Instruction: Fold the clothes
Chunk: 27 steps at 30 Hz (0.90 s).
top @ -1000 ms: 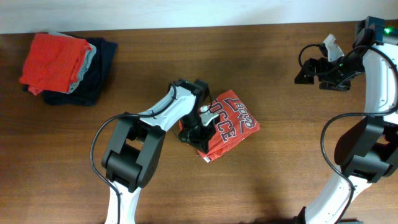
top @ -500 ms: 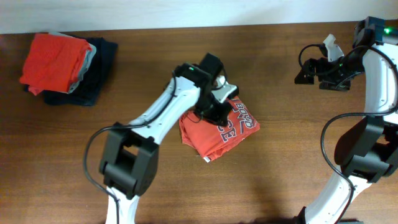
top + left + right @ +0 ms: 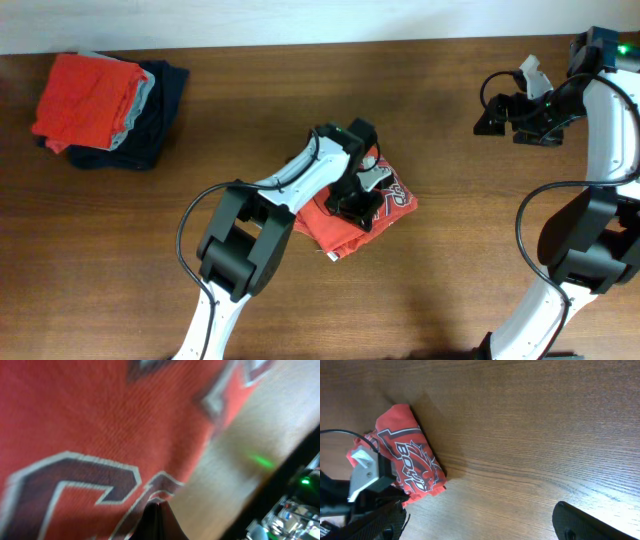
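The folded red T-shirt with dark, white-edged lettering (image 3: 328, 222) is lying mid-table, with the left gripper (image 3: 358, 205) hanging right on top of it, jaws shut. The right gripper (image 3: 488, 118) is hovering near the far right corner, its jaws wide open.

White-outlined dark lettering is printed on the red shirt (image 3: 330, 225) at the middle of the counter (image 3: 450, 280). It is partly covered and blurred, so no word can be read.
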Each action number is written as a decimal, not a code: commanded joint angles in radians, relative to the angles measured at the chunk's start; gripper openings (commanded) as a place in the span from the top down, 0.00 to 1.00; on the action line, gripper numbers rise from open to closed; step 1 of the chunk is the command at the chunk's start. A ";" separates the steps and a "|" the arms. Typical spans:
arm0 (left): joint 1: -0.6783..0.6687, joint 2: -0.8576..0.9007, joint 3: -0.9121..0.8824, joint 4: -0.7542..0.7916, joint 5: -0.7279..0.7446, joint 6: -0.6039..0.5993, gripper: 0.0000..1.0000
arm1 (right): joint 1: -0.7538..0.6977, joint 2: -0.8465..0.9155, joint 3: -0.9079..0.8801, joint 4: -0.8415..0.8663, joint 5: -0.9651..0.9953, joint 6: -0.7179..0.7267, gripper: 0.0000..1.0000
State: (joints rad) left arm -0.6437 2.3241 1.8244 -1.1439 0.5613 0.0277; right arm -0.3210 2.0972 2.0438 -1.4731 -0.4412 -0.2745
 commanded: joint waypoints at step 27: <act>-0.024 0.176 0.422 -0.064 0.098 0.055 1.00 | 0.000 -0.014 0.004 0.000 0.009 -0.013 0.01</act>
State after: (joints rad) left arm -0.7151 2.5156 2.1628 -1.1988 0.6437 0.0635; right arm -0.3210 2.0972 2.0438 -1.4731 -0.4408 -0.2745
